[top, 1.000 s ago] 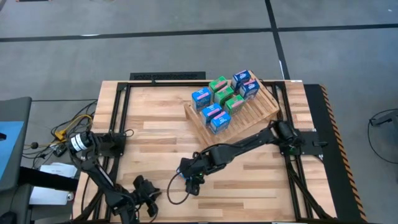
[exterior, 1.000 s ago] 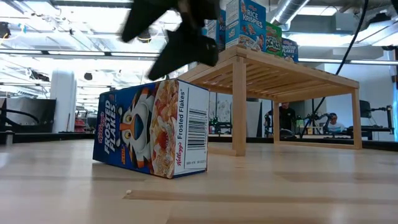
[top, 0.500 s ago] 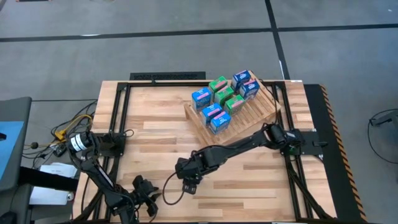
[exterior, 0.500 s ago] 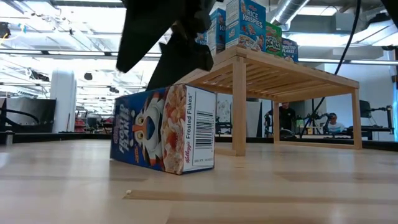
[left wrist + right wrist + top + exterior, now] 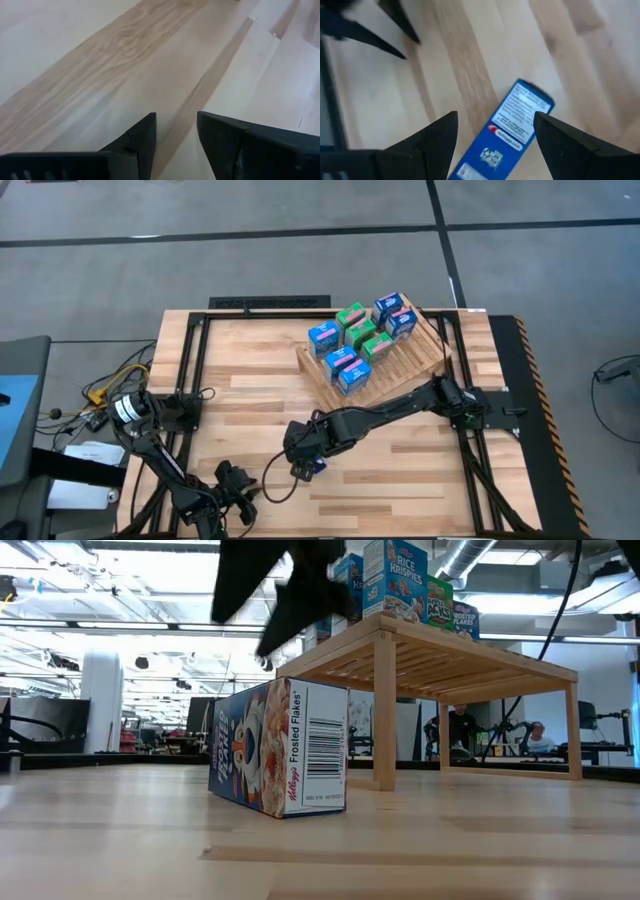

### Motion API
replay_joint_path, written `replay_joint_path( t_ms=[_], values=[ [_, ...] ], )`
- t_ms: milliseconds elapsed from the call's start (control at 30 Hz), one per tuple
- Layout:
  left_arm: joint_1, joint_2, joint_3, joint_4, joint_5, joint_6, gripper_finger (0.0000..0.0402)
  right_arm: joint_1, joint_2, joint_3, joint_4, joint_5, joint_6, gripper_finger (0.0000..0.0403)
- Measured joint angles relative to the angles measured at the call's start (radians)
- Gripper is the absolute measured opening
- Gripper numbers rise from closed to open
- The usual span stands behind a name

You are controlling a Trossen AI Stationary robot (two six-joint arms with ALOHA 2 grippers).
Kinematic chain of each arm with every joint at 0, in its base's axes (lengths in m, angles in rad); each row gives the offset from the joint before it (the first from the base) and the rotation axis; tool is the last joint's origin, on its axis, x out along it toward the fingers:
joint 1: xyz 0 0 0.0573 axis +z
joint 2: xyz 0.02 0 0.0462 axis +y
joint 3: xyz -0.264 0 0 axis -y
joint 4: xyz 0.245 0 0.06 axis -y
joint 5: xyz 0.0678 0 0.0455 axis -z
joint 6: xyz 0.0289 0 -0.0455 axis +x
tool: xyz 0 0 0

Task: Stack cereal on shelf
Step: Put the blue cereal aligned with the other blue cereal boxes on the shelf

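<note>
Cereal: eight boxes [image 5: 358,338] on shelf [image 5: 420,355]; one box [image 5: 280,747] on table under spread right gripper [image 5: 495,131], unheld. Left gripper [image 5: 176,131] empty, parted.

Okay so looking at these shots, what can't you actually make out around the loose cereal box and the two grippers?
- High view: the loose Frosted Flakes box is nearly all hidden under the right gripper.
- Low view: the right gripper is cut off by the top edge and blurred.
- High view: the left gripper is too small to read.
- Low view: boxes on the shelf overlap; count unclear.
</note>
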Motion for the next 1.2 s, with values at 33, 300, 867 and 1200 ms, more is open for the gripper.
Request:
replay_joint_path(
  t_ms=[33, 300, 867, 1200],
  values=[
    [0.0, 0.0, 0.0, 0.0, 0.001, 0.0, 0.0131, -0.004, 0.006, -0.002, -0.011, -0.01, 0.015, 0.0287],
    [0.0, 0.0, 0.0, 0.0, 0.008, -0.002, 0.0131, -0.028, 0.055, -0.019, 0.023, -0.02, 0.053, 0.0286],
    [-0.001, 0.0, 0.0, -0.026, 0.014, -0.004, 0.0131, -0.037, 0.089, 0.057, -0.048, -0.029, 0.138, 0.0286],
    [-0.006, 0.0, 0.001, -0.067, 0.014, -0.054, 0.0131, -0.032, 0.084, 0.201, -0.393, -0.03, 0.225, 0.0286]
  ],
)
